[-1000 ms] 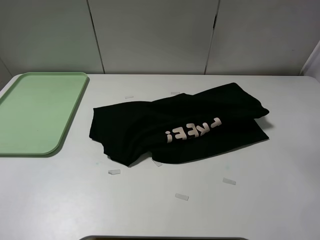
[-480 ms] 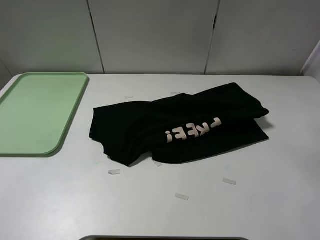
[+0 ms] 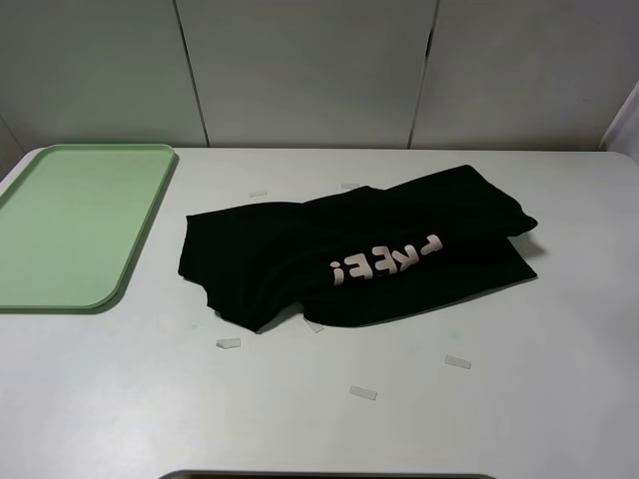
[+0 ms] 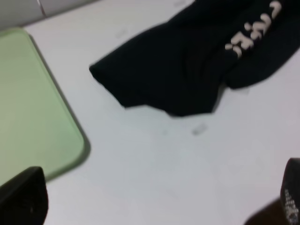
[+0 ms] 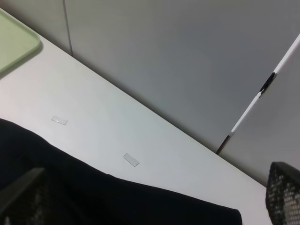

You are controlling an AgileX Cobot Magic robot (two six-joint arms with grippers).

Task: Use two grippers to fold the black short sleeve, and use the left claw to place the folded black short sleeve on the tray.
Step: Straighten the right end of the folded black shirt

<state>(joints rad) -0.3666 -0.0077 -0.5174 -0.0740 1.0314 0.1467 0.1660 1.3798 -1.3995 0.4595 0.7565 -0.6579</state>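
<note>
Pre-grasp; the fold is not yet begun. Black short sleeve (image 3: 359,254) lies rumpled mid-worktop (image 3: 519,409), near the tray (image 3: 60,230) but apart from it. Left claw (image 4: 157,197) and right claw (image 5: 154,194) both have jaws wide apart, holding nothing. Next: each claw likely needs to drop onto a shirt edge and pinch.

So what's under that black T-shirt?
The black T-shirt lies crumpled straight on the white table. A small clear strip pokes out from under its near edge. Anything else beneath is hidden by the cloth.
</note>
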